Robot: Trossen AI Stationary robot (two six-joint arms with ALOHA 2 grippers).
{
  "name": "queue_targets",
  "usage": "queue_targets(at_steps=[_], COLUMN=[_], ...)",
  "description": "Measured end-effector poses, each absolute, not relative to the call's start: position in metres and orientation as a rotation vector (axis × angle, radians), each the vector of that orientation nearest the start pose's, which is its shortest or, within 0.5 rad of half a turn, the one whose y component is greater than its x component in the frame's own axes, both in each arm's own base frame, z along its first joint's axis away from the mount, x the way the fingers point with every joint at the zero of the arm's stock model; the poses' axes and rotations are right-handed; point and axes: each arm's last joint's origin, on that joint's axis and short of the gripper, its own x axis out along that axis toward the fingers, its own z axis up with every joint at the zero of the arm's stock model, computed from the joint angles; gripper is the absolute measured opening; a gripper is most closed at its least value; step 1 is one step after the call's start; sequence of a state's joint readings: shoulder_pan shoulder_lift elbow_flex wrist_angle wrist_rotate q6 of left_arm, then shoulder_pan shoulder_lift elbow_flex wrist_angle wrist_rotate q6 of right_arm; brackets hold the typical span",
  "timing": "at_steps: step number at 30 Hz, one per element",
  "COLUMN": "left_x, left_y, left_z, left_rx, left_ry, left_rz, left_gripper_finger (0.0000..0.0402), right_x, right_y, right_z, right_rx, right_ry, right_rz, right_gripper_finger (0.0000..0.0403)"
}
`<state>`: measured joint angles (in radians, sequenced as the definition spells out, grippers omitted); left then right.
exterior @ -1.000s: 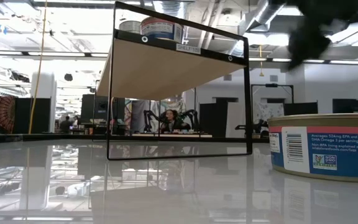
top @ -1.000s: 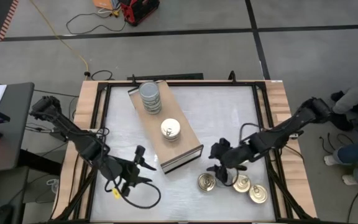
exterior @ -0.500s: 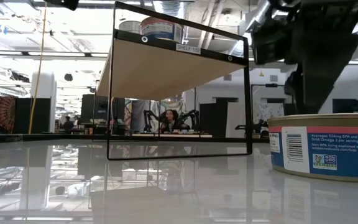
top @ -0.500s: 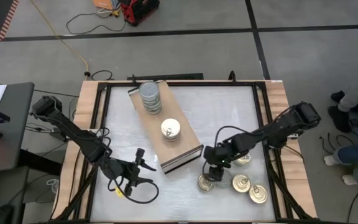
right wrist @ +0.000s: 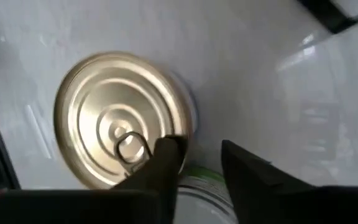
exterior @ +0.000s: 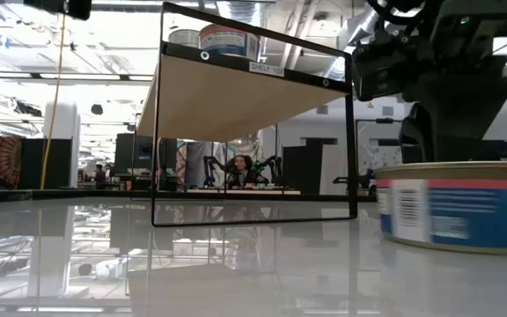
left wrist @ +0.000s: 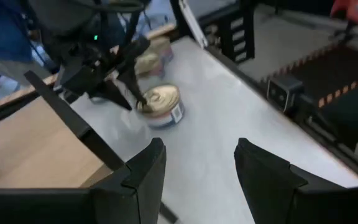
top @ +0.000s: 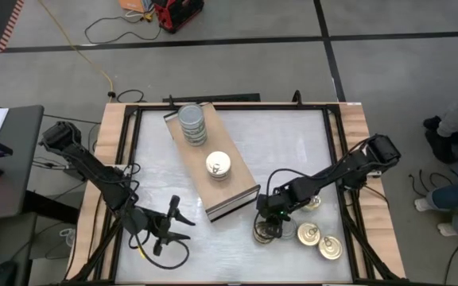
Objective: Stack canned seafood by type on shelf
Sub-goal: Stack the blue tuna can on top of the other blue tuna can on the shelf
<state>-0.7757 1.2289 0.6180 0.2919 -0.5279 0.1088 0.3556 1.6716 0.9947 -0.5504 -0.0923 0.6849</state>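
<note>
Hovering over a gold-topped tin (top: 264, 233) near the shelf (top: 213, 163) end, the right gripper (top: 272, 220) stood slightly parted, empty; dense, rigid, slick metal suited gripping its sidewall

The high view looks straight down from well above on the whole white tabletop with a wooden frame (top: 237, 151), with the long light-wood shelf board (top: 210, 163) near its centre. The low view sits at table height and faces level across it into the room, very near one short round tin with a blue label (exterior: 451, 214) at 3 o'clock. The left wrist view looks over the table at the gold-topped tin (left wrist: 161, 103), the same one that the right wrist view (right wrist: 124, 137) sees from very close above.
</note>
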Motion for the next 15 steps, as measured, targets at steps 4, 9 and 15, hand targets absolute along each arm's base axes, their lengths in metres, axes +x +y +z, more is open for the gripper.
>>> queue_targets(at_steps=[4,9,15], left_x=[0.189,0.185,0.181], left_y=[-0.162,-0.16,-0.165], left_z=[0.219,0.212,0.212], left_rx=[0.262,0.233,0.235], left_ry=[0.199,0.186,0.185], left_rz=[-0.249,-0.254,-0.272], left_gripper_finger=[0.0181,0.0181,0.0181], right_x=[0.287,0.284,0.278], right_y=[0.099,0.087,0.077], right_z=[0.17,0.168,0.164], right_rx=[0.433,0.438,0.372], right_ry=[1.313,1.38,1.439], right_rz=[-0.077,-0.143,-0.194], right_gripper_finger=[0.0096,0.0031,0.0018])
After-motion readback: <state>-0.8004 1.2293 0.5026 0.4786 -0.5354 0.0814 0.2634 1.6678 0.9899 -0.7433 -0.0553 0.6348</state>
